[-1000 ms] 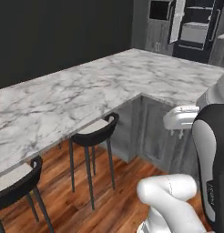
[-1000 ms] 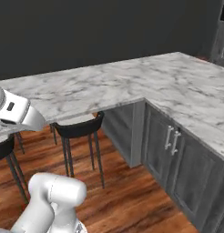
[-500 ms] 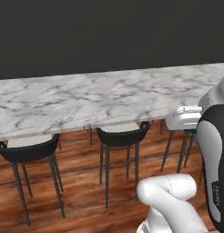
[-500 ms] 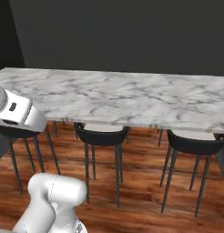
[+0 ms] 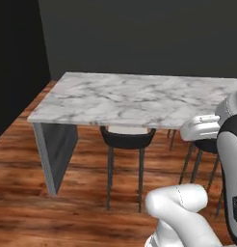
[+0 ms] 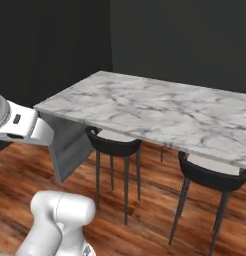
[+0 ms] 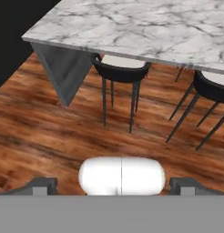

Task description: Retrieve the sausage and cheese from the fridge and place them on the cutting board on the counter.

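While the fingers (image 7: 45, 185) stand wide apart and empty, the marble counter (image 5: 139, 99) runs lengthwise left to right.

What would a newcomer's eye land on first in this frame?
The long white-grey veined marble counter top spans the middle of both base views against a dark wall. Black round-seated stools on thin legs are tucked under its near edge, over a reddish-brown wood plank floor. The open gripper hangs above that floor, holding nothing.
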Robot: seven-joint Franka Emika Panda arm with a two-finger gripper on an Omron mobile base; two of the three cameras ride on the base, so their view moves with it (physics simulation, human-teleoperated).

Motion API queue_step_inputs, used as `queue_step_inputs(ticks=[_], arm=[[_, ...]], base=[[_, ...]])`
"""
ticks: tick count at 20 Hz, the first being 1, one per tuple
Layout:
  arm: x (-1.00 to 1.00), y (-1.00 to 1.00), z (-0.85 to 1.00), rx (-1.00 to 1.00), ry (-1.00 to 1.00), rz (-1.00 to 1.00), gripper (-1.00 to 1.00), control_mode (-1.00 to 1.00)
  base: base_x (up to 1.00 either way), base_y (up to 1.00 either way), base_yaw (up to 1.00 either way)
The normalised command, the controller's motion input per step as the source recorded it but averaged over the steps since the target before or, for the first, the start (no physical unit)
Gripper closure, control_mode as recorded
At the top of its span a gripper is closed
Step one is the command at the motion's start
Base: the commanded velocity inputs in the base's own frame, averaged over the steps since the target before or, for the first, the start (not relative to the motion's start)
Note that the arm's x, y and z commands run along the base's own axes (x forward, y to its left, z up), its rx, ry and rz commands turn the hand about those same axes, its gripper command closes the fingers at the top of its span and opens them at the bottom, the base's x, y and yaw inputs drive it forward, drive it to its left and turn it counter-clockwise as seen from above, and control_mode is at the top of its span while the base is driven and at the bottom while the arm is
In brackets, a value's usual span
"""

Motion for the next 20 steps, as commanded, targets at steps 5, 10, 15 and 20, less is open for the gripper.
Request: queue_step_inputs(ticks=[5,10,15,20], arm=[[0.0,0.0,0.0,0.0,0.0,0.0,-1.0,1.0],[0.0,0.0,0.0,0.0,0.0,0.0,-1.0,1.0],[0.0,0.0,0.0,0.0,0.0,0.0,-1.0,1.0],[0.0,0.0,0.0,0.0,0.0,0.0,-1.0,1.0]], base=[[0.79,1.0,0.03],[0.49,1.0,0.0],[0.47,1.0,0.0],[0.62,1.0,0.0]])
